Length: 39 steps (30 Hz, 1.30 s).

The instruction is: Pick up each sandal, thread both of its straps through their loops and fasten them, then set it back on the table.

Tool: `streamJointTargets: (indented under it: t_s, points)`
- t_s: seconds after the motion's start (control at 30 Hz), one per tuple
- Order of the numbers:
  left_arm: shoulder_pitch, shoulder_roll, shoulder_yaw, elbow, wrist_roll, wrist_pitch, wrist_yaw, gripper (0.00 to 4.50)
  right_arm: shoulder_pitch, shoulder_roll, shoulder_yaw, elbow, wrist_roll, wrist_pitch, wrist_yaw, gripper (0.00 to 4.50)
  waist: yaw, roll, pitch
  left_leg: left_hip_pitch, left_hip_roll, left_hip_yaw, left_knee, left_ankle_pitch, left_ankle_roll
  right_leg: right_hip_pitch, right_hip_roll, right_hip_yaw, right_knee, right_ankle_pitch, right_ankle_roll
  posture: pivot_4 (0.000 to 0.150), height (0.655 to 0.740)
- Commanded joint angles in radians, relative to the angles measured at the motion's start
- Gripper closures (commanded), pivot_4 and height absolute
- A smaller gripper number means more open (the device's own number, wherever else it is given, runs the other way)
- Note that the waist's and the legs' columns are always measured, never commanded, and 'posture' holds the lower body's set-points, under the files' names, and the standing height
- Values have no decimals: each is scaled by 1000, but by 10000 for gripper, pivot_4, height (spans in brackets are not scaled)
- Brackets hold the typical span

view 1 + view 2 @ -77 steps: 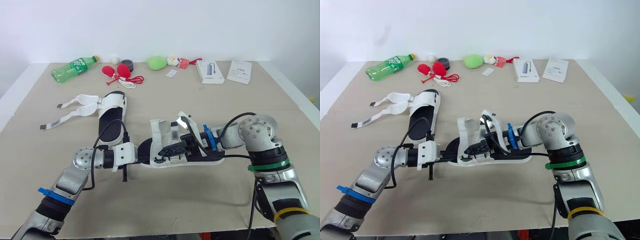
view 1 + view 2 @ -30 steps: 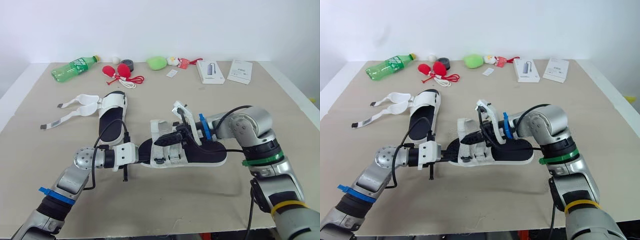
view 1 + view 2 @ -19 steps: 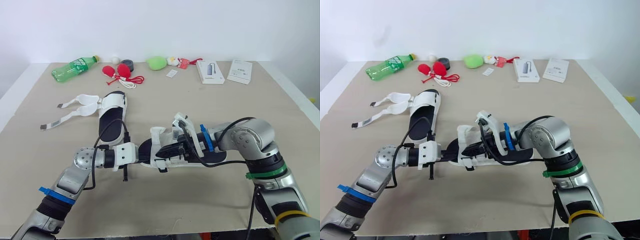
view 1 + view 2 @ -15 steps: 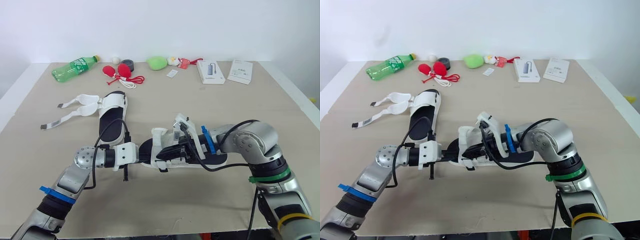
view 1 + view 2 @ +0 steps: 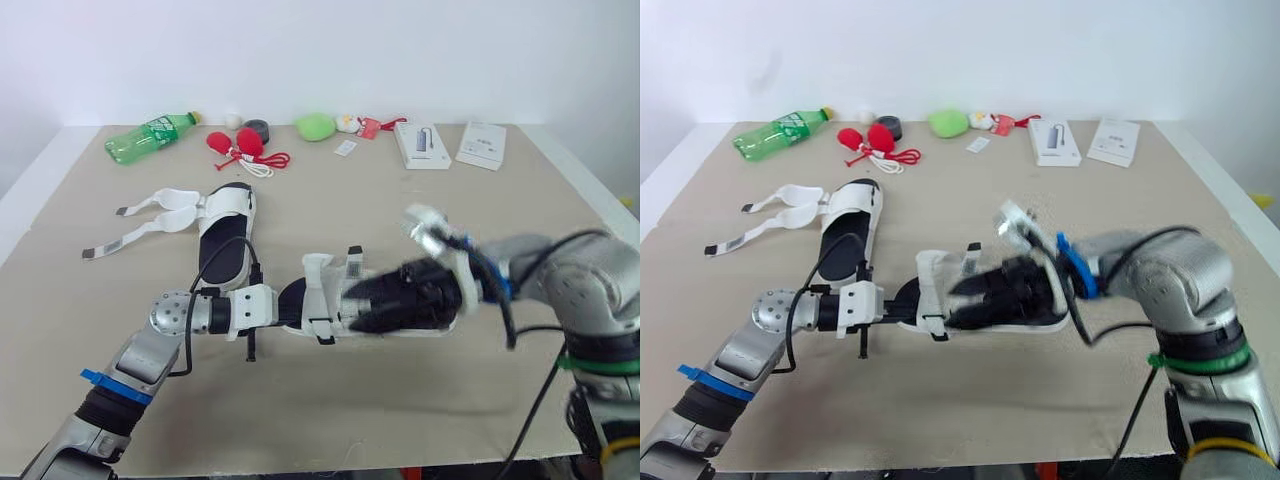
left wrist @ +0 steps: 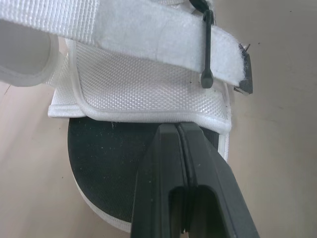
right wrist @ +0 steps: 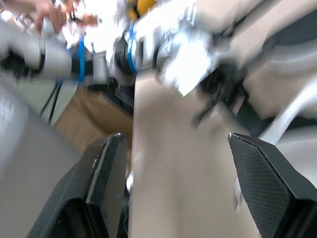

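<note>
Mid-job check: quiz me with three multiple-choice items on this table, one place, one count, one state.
1. Where on the tan table does the green plastic bottle lie? A far-left corner; B near edge; C far-right corner.
2. How many white-strapped, black-soled sandals are there? A one; B two; C three.
3. The far sandal has straps that are: A fastened; B loose; C missing.
Answers: 1 A, it lies by the far-left corner. 2 B, the far sandal plus the near sandal. 3 B, both lie spread open on the table.
</note>
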Motion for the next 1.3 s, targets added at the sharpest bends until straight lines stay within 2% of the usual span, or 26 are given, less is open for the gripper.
streamJointTargets:
  t_s: [0.03,0.2,0.73,0.77,0.8,0.87,0.93,0.97,1.0,1.03,1.13,1.3]
  points:
    - [24,16,-31,31,34,23,-15,45000,104,11,-11,-80,-64,-45,-128,9255,0,0,0,0,0,0,0,0,0,0,0,0,0,0,0,1500,7400]
    - [24,21,-31,31,33,21,-23,45000,176,53,-15,-119,-101,-90,-223,9255,-3,0,0,1,0,0,2,0,0,0,0,0,0,2,0,1500,7400]
    - [0,10,-40,54,52,10,-21,45000,165,194,19,-60,-122,-106,-333,9255,-3,0,0,1,0,0,2,1,0,0,0,1,0,2,-1,1500,7400]
    - [1,10,-40,52,53,10,-20,45000,164,202,18,-50,-123,-103,-337,14337,-3,0,0,1,0,0,2,1,0,0,0,1,0,2,-1,1500,7400]
    - [4,11,-40,49,53,11,-18,45000,163,209,20,-39,-129,-104,-341,16078,-3,0,0,1,0,0,2,1,0,0,0,1,0,2,-1,1500,7400]
    - [9,12,-39,42,54,14,-14,45000,163,224,22,-24,-133,-103,-353,24774,-3,0,0,1,0,0,2,1,0,0,0,1,0,3,-1,1500,7400]
    - [16,13,-39,33,54,17,-11,45000,167,233,23,-13,-134,-101,-361,31097,-3,0,0,1,0,0,2,1,0,0,0,1,0,3,-1,1500,7400]
    - [20,15,-38,31,54,17,-10,45000,169,238,20,-5,-130,-96,-365,35431,-3,0,0,1,0,0,2,1,0,0,0,1,0,3,-1,1500,7400]
    - [23,17,-38,28,54,18,-9,45000,171,242,19,-1,-127,-93,-367,41693,-3,0,0,1,0,0,2,1,0,0,0,1,0,2,0,1500,7400]
    - [25,18,-38,26,54,18,-7,45000,172,246,15,3,-123,-88,-370,44756,-3,0,0,1,0,0,2,1,0,0,0,1,0,2,0,1500,7400]
    - [25,22,-36,28,54,18,-6,45000,181,242,18,15,-120,-75,-366,44756,-3,0,0,1,0,0,2,1,0,0,0,1,0,2,0,1500,7400]
    - [25,22,-37,30,56,19,-1,45000,243,166,52,-17,-87,-4,-313,44756,-1,0,0,1,0,0,2,1,0,1,0,1,0,2,0,1500,7400]
